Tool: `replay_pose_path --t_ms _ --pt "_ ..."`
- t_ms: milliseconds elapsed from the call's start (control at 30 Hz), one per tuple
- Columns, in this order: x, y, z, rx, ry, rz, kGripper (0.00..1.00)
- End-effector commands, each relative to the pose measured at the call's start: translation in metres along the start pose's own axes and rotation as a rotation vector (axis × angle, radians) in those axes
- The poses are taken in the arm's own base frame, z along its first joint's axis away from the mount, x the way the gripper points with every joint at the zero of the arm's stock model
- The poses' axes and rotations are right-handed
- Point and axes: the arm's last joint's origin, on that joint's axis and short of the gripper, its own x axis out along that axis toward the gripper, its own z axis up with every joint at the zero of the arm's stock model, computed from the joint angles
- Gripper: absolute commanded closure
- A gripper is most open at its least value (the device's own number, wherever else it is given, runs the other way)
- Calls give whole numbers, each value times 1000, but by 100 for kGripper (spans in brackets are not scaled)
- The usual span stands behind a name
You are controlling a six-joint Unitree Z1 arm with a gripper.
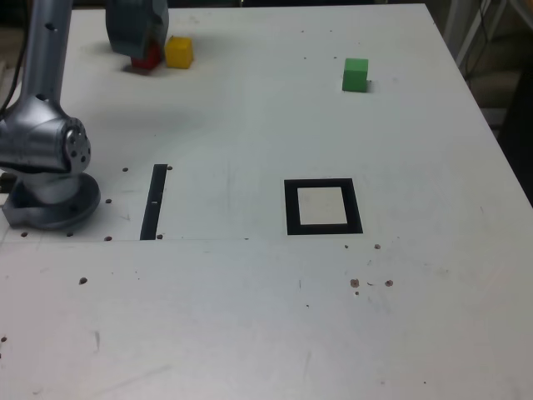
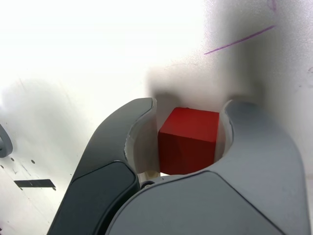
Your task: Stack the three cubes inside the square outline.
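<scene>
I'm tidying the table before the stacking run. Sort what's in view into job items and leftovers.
Belongs to the job:
- red cube, between the pincer jaws
- yellow cube
- green cube
- black square outline

Just lying about:
- thin black strip
- small dark specks on the table

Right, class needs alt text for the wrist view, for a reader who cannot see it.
A red cube sits between the two curved fingers of the robot's hand, close on both sides, over a bright white table. A thin purple line marks the table beyond, and a short black strip lies off to one side.
</scene>
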Motion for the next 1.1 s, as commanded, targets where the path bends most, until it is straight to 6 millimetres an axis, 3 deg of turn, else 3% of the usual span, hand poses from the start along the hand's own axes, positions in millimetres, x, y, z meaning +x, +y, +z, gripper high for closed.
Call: replay_pose_path --t_ms 0,267,633,1067 --pt "-1 -1 -1 7 8 2 65" --pt "-11 -3 -8 23 -12 16 65" --pt "-41 -24 -30 127 -80 63 65" --pt "-77 -80 -67 350 -164 87 65"
